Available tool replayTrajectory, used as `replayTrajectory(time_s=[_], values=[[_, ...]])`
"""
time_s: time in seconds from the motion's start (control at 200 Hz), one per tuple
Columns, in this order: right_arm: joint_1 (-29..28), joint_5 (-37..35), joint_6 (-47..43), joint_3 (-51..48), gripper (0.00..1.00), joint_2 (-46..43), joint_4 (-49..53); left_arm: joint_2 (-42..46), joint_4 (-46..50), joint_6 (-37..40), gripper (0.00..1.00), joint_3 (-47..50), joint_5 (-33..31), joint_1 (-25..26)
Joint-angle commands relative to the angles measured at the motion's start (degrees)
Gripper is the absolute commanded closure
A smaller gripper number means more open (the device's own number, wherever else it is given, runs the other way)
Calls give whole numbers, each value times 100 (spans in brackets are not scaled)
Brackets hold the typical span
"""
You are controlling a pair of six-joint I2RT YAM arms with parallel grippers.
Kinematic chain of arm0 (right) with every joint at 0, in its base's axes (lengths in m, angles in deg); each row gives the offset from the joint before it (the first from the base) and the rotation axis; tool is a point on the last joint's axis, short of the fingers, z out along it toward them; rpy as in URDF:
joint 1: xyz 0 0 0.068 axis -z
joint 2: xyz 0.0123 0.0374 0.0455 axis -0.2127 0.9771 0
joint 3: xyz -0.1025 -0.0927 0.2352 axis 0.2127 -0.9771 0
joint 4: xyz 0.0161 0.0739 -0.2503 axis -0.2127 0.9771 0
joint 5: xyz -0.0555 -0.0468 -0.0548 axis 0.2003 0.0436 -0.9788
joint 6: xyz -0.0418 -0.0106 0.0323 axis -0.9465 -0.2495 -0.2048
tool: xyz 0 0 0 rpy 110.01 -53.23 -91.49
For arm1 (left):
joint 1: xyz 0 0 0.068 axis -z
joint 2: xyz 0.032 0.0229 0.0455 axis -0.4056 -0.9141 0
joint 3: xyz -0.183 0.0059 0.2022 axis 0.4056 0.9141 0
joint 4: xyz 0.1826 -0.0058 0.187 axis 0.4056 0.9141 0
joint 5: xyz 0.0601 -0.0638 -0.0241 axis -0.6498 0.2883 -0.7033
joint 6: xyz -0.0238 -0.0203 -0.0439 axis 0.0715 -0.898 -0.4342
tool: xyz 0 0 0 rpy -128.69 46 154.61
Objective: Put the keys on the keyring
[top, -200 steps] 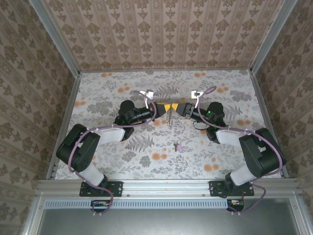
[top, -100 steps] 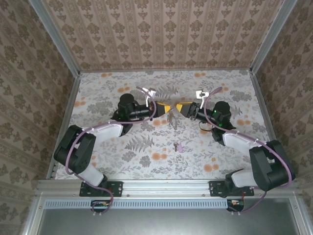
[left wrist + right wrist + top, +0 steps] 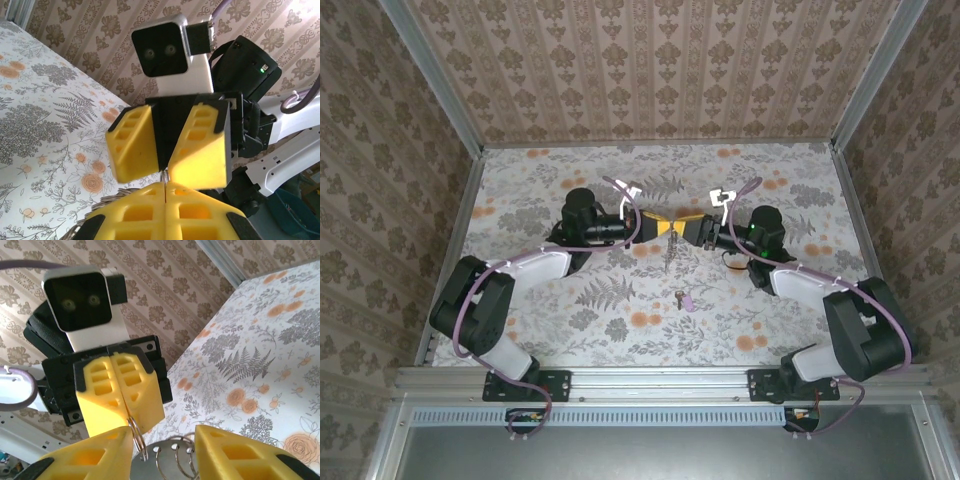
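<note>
The left gripper (image 3: 663, 226) is clamped tight on 1 thin wire ring of the keyring (image 3: 167, 460), its 2 yellow fingers (image 3: 100, 390) pressed flat together. The keyring hangs just below that tip. It is a small bunch of silvery split rings, with a thin part dangling toward the flowered table (image 3: 570, 330). Facing it tip to tip, the right gripper (image 3: 684, 228) has its jaws parted with the rings between them. Whether its pads touch the metal cannot be told. The 2 tips crowd the keyring from both sides. The key (image 3: 683, 298), tiny and silvery with a pinkish head, lies flat on the table, nearer the bases than the right gripper and well apart from both tips.
</note>
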Motion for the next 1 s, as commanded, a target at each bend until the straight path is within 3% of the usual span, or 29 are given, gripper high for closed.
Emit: replayTrajectory(time_s=[0.0, 0.14, 0.345, 0.52, 0.805, 0.995], values=[[-50, 185, -62, 168, 66, 72, -219, 38, -144, 91, 100, -235, 201, -36], [-56, 181, -77, 168, 77, 59, -219, 13, -144, 94, 100, -244, 219, -36], [-46, 37, -158, 152, 68, -46, -83, -11, -153, 103, 100, -235, 273, -37], [-39, -9, -158, 173, 68, -94, -41, -30, -144, 103, 100, -222, 288, -41], [-41, 0, -164, 169, 86, -99, -44, -102, -179, 77, 100, -217, 341, -29], [-45, -26, -159, 168, 78, -275, -44, -155, -195, 60, 100, -235, 368, -28]])
